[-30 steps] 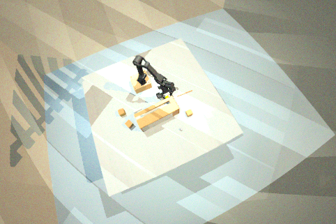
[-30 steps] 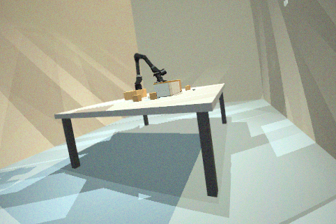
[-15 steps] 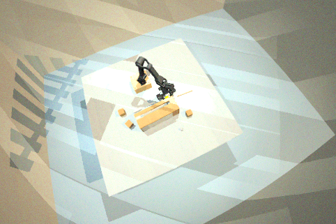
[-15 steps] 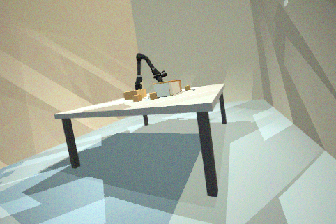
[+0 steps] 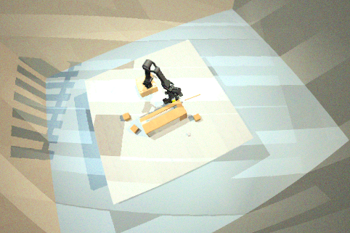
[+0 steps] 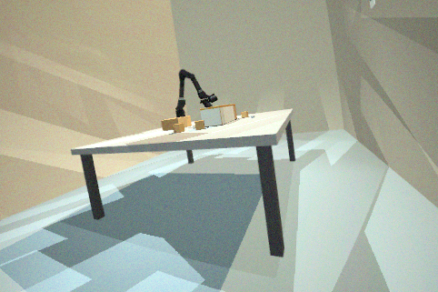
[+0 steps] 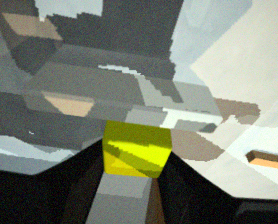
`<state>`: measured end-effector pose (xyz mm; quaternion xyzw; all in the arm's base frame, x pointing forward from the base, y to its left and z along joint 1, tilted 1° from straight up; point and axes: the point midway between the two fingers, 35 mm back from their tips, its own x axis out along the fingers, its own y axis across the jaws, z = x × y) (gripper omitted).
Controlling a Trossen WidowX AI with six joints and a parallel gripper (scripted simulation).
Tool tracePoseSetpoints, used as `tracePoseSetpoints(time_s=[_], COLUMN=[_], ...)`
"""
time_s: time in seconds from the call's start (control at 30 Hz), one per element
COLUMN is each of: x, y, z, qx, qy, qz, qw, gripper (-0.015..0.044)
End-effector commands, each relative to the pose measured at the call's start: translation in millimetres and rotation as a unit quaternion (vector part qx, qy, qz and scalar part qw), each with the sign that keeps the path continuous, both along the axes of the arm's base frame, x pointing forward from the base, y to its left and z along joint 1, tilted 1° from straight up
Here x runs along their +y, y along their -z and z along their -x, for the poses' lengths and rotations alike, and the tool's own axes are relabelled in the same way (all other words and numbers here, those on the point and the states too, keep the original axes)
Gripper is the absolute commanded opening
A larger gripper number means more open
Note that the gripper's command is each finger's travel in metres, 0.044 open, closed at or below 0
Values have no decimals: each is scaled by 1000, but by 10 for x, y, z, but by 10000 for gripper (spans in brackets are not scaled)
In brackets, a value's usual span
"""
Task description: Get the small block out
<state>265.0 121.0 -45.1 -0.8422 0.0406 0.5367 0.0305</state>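
The small yellow block (image 5: 173, 101) (image 7: 136, 149) sits between the fingertips in the wrist view, with a dark finger against each side. My gripper (image 5: 173, 100) (image 7: 133, 147) is shut on it, at the box's long side that faces the arm's base, near the right end in the top view. The box (image 5: 165, 121) (image 6: 211, 117) stands upright with wood-coloured parts, and part of it shows just below the block in the wrist view. In the exterior view the block is hidden. Whether the block touches the table or the box cannot be told.
A thin orange stick (image 5: 192, 97) (image 7: 264, 159) lies beside the box's right end. Orange cubes lie around the box: one to the right (image 5: 197, 117) and two to the left (image 5: 126, 116) (image 5: 134, 128). A small white piece (image 5: 189, 134) lies beyond the box. The arm stands by a wooden block (image 5: 149, 92).
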Motion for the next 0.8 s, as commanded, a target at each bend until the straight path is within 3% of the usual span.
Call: tracePoseSetpoints(time_s=[0.0, 0.07, 0.13, 0.57, 0.77], x=[-12, -12, -9, 5, 1], y=[26, 26, -2, -592, -630], z=[20, 20, 15, -1, 2], qx=[4, 4, 3, 0, 0], qy=[-2, -2, -2, 0, -2], qz=[3, 3, 3, 0, 0], qw=[1000, 1000, 1000, 1000, 1000], gripper=[68, 55, 2, 0, 0])
